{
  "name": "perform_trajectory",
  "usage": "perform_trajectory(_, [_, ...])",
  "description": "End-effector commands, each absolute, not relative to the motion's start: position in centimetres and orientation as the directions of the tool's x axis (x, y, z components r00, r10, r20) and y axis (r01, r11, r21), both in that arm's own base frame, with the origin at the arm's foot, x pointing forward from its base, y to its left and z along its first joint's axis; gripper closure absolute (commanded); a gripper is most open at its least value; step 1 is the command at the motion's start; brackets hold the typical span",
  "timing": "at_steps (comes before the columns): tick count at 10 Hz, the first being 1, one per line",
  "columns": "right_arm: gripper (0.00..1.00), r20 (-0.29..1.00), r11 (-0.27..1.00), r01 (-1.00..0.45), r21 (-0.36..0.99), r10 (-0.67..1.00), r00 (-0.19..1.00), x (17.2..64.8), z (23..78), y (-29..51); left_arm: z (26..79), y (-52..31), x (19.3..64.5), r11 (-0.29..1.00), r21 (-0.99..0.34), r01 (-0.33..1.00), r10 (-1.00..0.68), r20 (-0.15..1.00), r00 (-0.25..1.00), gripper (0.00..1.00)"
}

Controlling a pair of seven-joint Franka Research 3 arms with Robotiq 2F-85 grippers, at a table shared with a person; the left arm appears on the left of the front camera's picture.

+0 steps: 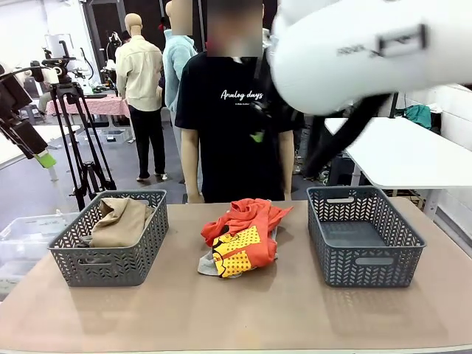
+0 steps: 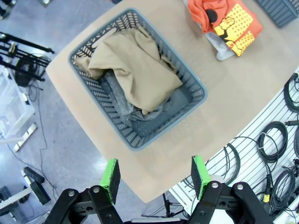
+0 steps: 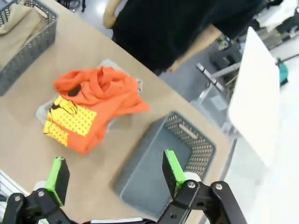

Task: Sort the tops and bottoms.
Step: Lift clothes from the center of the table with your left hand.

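Overhead, the left gripper [image 2: 154,163] and right gripper [image 3: 113,159] both stand wide apart, empty.

You have glossy grey floor [image 1: 29,188] all round. White table [image 1: 413,151] stands at your right, black tripod [image 1: 77,140] at your left, clear plastic bin [image 1: 22,228] near it. Your left wrist view: black cables [image 2: 273,137] coiled on white slatted panel [image 2: 247,126].

basket [image 1: 110,259]: grey plastic lattice, matt; tan garment [image 1: 122,221]: soft creased cloth; orange garment [image 1: 247,216]: soft cloth, printed; table [image 1: 236,310]: smooth, slightly glossy
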State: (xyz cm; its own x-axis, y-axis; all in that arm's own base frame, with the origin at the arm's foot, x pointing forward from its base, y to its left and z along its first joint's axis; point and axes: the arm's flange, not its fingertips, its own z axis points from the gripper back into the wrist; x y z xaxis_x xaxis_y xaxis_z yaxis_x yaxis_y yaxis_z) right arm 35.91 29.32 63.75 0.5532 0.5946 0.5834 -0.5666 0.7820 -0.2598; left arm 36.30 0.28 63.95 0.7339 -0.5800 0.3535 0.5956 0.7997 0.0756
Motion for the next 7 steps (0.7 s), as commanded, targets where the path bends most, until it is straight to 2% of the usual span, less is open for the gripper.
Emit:
perform_trajectory(1, [0.0,0.66,0.837,-0.52,-0.172,0.49,0.569,34.5,59.5,26.3,64.1,0.3,36.4,0.804,0.079,0.589,-0.576,0.349,0.739,0.2])
perform_trajectory(4, [0.0,0.729,0.86,-0.508,-0.041,0.374,0.574,35.0,54.4,24.4,64.0,0.3,36.3,0.8,0.076,0.596,-0.58,0.353,0.734,0.2])
perform_trajectory(7, [0.0,0.748,0.888,-0.459,-0.022,0.319,0.583,36.4,53.3,24.5,60.1,-5.5,37.4,0.677,0.058,0.734,-0.711,0.309,0.631,0.2])
